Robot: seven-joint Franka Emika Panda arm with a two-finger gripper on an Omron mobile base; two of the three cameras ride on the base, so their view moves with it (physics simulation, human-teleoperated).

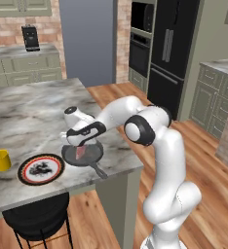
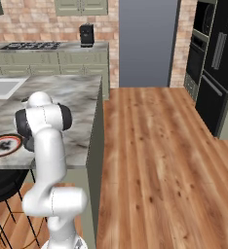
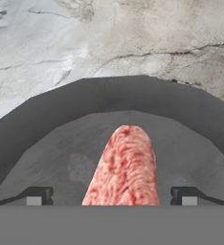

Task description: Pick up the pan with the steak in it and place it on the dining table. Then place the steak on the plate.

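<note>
The dark grey pan (image 1: 91,156) rests on the marbled dining table (image 1: 33,112) near its front right corner, handle pointing toward the table edge. The reddish-pink steak (image 1: 80,152) lies inside it. My gripper (image 1: 79,145) hangs just over the steak, pointing down. In the hand view the steak (image 3: 126,162) runs up the middle of the pan (image 3: 61,110), and the gripper (image 3: 111,196) stands open, a fingertip (image 3: 35,195) clear of the meat on each side. The red-rimmed plate (image 1: 41,169) sits on the table left of the pan, also seen as the plate (image 2: 4,145) behind my arm.
A yellow cup (image 1: 1,160) stands left of the plate. A black stool (image 1: 38,219) is tucked under the table's front edge. A sink (image 2: 1,87) is set in the tabletop's far side. Open wooden floor lies to the right.
</note>
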